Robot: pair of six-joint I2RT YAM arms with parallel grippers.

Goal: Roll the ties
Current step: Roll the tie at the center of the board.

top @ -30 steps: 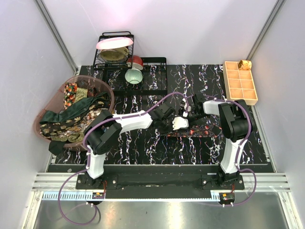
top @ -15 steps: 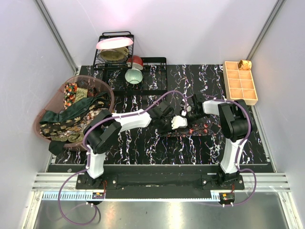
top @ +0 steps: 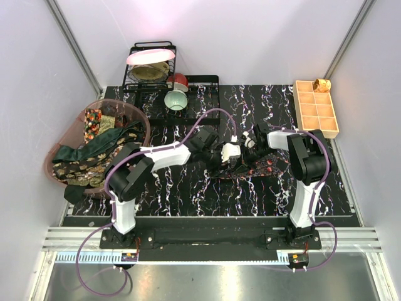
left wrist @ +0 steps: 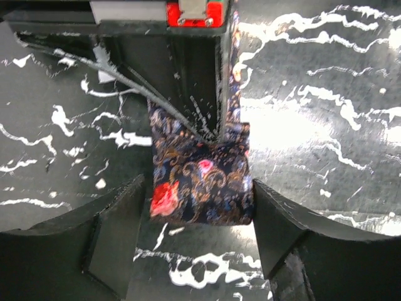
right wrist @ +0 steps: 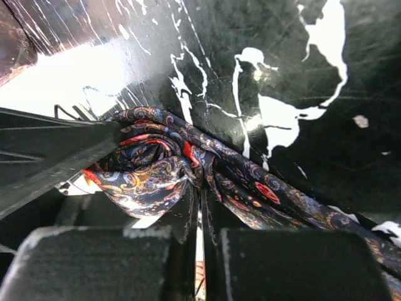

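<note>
Navy paisley tie (left wrist: 200, 188), partly rolled.

Tie (top: 269, 166) on table (top: 188, 191) — basket (top: 119, 101) leftward

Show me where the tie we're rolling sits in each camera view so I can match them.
Top external: the tie lies on the mat, right of centre, between the two arms.
Left wrist: its rolled end sits in the centre, between the left fingers.
Right wrist: the roll is left of centre, with its tail running to the lower right.
Shared landmark: the black white-veined mat.
</note>
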